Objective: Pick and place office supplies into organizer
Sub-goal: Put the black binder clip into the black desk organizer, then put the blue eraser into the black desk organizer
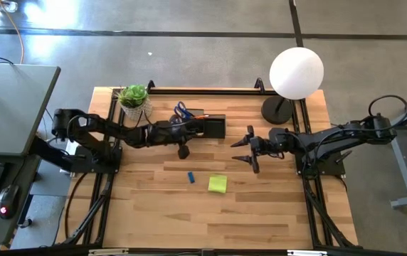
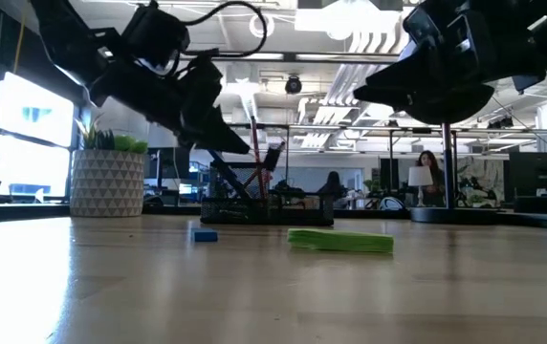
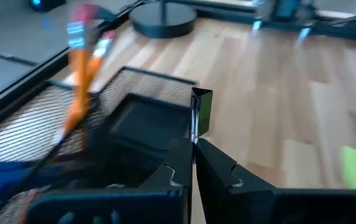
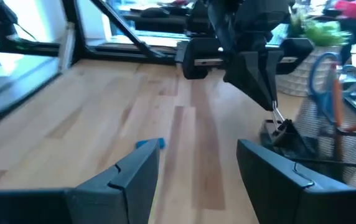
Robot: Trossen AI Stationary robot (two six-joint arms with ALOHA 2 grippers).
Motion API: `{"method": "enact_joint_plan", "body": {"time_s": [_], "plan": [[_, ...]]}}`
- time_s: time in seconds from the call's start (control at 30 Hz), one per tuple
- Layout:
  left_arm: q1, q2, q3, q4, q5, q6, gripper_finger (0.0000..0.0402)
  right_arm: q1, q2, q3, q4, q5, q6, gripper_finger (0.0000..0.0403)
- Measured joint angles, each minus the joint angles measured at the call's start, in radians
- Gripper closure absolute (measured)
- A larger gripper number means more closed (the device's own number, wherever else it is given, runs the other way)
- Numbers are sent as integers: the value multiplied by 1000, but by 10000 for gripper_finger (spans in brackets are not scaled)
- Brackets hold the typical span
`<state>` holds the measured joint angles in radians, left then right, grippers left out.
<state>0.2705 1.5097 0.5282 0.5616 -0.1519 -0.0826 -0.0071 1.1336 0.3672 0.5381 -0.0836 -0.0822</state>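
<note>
Organizer [image 1: 202, 125] of black mesh stands near the counter's [image 1: 260, 206] far edge, with blue-handled scissors [image 1: 182, 109] and orange pencils [image 3: 81, 81] upright in its taller section. The left hand [image 3: 193, 163], closed on a black binder clip [image 3: 200, 112], hangs over a low compartment. The right hand [image 1: 246, 151] waits open nearby; sticky notes [image 1: 217, 184] and a blue piece [image 1: 190, 177] lie on the counter.

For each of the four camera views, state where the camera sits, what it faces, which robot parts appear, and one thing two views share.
High: overhead, facing down; both arms, organizer.
Low: table height, facing across; both arms above sticky pad.
Left wrist: behind shut left hand gripping binder clip over organizer.
Right wrist: behind open right hand, facing left arm.
Shared: blue piece high, low, right wrist.
</note>
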Motion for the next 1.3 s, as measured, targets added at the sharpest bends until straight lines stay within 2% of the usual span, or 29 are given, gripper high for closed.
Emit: {"method": "enact_joint_plan", "body": {"time_s": [0.17, 0.5, 0.97, 1.1, 1.3], "plan": [[27, 0, 0, -39, 0, -1, 401, 0, 0, 0, -2, 28, -5, 192], [25, 8, 0, -147, -101, -73, 401, 0, 0, 0, -60, 29, 6, 192], [25, 8, 0, -144, -168, -165, 397, 0, 0, 0, -56, 50, 3, 192], [25, 8, 0, -144, -140, -208, 378, 0, 0, 0, -56, 50, 3, 192], [24, 8, 0, -145, -152, -245, 327, 0, 0, 0, -55, 50, 3, 192]]}}
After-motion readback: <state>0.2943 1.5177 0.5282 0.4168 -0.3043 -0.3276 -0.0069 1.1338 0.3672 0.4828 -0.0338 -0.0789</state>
